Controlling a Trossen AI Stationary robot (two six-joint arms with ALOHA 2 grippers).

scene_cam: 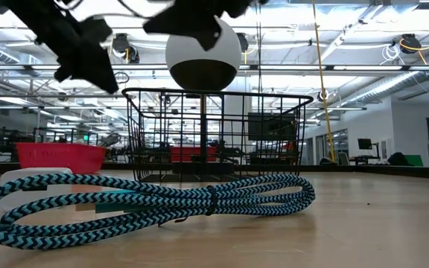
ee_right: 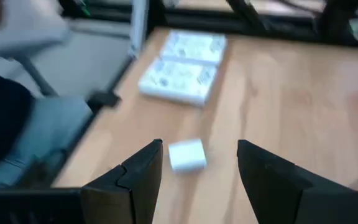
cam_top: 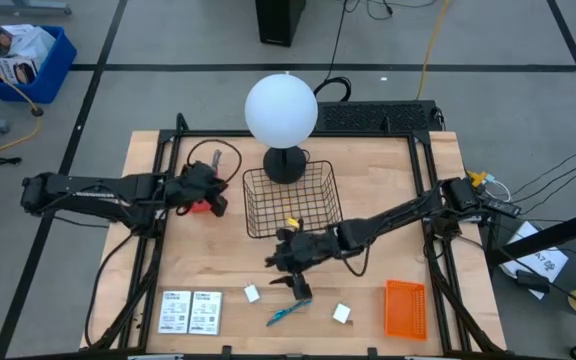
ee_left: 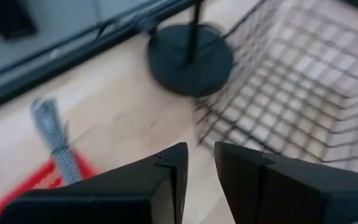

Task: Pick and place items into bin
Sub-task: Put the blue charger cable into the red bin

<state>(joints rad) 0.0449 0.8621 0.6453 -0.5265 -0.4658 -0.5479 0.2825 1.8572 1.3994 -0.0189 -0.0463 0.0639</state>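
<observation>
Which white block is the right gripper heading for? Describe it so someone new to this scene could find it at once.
Start at the wire basket in the middle of the table and move toward the front edge, past the open right gripper. The white block lies there, between the two white cards and the teal pen. Unlike the second white block, it lies on the cards' side of the pen.

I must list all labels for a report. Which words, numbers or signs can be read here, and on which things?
No text can be read.
Two white cards: there is print, but too small to read.
Paper on the floor beside the table: dark marks, unreadable.
Box in the blue bin: print blurred.
</observation>
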